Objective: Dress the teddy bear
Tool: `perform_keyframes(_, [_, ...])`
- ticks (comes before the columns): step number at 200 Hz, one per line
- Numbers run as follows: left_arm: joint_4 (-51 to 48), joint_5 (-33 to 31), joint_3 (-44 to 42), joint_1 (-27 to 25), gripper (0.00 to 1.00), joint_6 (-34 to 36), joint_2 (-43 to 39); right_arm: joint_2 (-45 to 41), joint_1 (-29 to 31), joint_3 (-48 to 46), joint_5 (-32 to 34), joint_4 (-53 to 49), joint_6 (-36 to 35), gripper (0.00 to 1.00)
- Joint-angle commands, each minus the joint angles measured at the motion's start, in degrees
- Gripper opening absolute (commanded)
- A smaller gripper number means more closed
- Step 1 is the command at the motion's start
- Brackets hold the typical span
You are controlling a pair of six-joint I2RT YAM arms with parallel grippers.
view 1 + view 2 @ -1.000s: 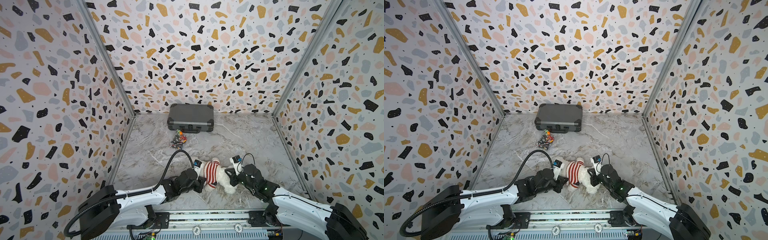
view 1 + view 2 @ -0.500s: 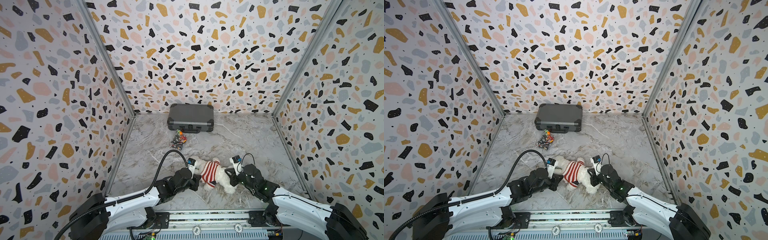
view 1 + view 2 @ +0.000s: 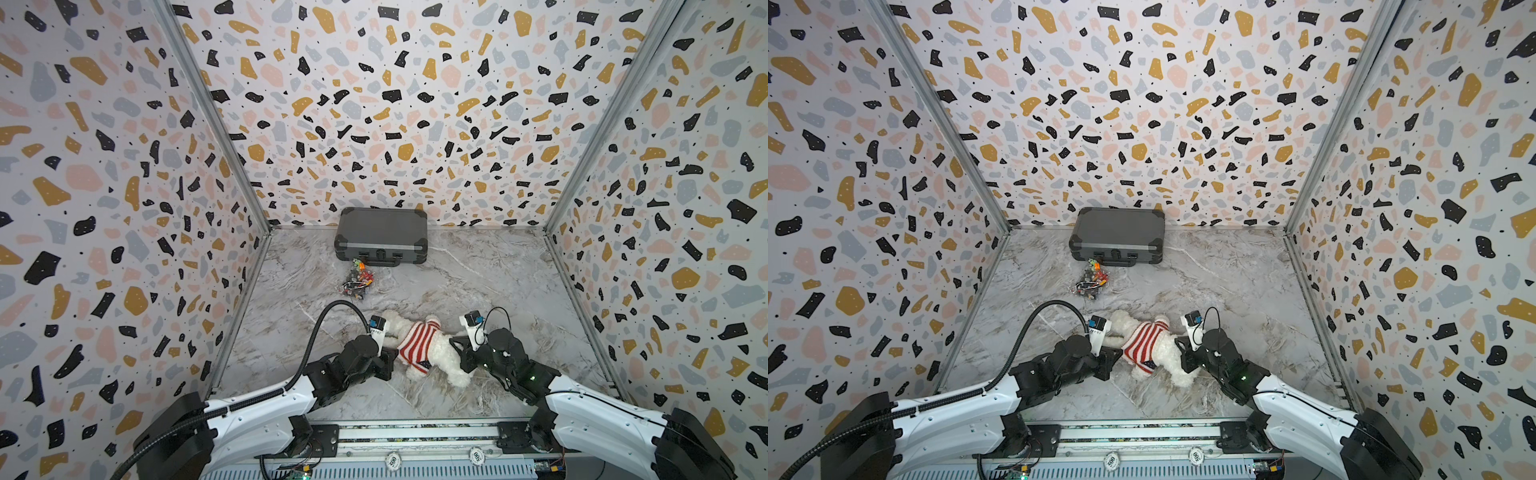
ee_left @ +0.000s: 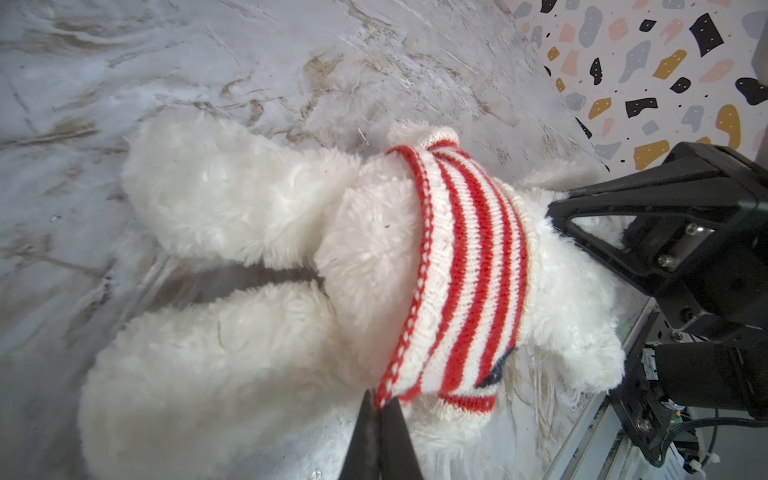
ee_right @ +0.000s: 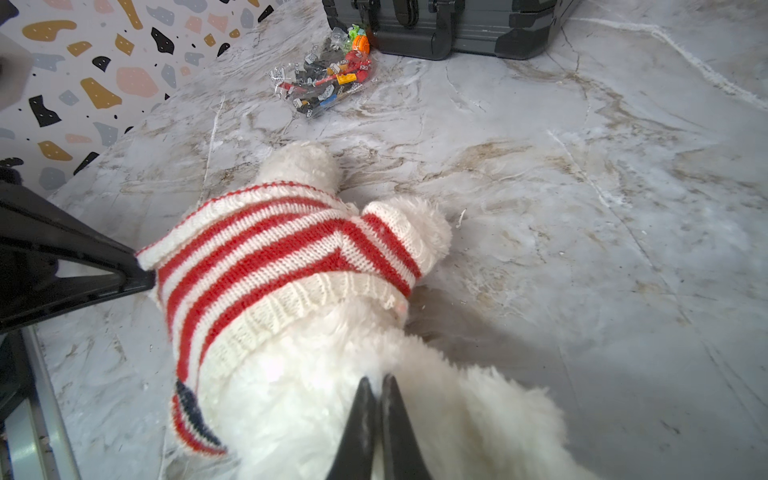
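Observation:
The teddy bear (image 3: pixel 451 363) lies flat on the marble floor near the front, legs to the left and head to the right in both top views (image 3: pixel 1169 357). A red-and-white striped sweater (image 3: pixel 417 345) covers its torso, and one arm pokes out of a sleeve. My left gripper (image 4: pixel 380 401) is shut on the sweater's hem (image 4: pixel 399 365) by the bear's belly, low at the bear's left (image 3: pixel 394 354). My right gripper (image 5: pixel 376 380) is shut on the white fur of the bear's head (image 5: pixel 311 415), at the bear's right (image 3: pixel 456 348).
A closed grey case (image 3: pixel 380 237) stands against the back wall. A clear bag of small coloured bricks (image 3: pixel 357 284) lies just in front of it. Patterned walls enclose both sides, and a metal rail (image 3: pixel 415 428) runs along the front edge.
My left gripper has drawn back a little to the left with the hem, and the bear's legs now show beyond it. The right gripper has stayed where it was.

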Motion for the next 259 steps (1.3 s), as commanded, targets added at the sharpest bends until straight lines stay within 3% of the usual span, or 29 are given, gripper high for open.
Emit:
perform_keyframes(1, [4.6, 3.2, -0.4, 0.5, 0.00, 0.6, 0.9, -0.4, 0.9, 0.5, -0.2, -0.3, -1.7, 0.00])
perform_keyframes(23, [3.6, 3.1, 1.0, 0.5, 0.00, 1.0, 1.5, -1.7, 2.8, 0.5, 0.8, 0.8, -2.8, 0.00])
perform_keyframes(57, [1.3, 3.3, 3.0, 0.6, 0.28, 1.2, -0.6, -5.3, 5.9, -0.3, 2.3, 2.8, -5.4, 0.00])
perform_keyframes(84, [-0.8, 3.2, 4.4, 0.7, 0.36, 0.9, -2.9, -7.9, 7.8, -0.5, 3.4, 3.4, -8.5, 0.00])
perform_keyframes(163, [-2.4, 2.2, 6.6, 1.0, 0.31, -0.4, -6.2, -9.3, 13.5, 0.7, 7.9, 5.7, -16.7, 0.00])
perform_keyframes(212, [-1.7, 2.3, 7.0, 1.3, 0.18, -0.1, -4.5, -9.6, 17.5, 0.1, 10.9, 8.3, -19.8, 0.00])
perform_keyframes(259, [-3.1, 1.5, 7.4, 1.8, 0.21, 0.0, -4.8, -10.8, 20.0, -1.2, 13.3, 9.8, -22.2, 0.00])
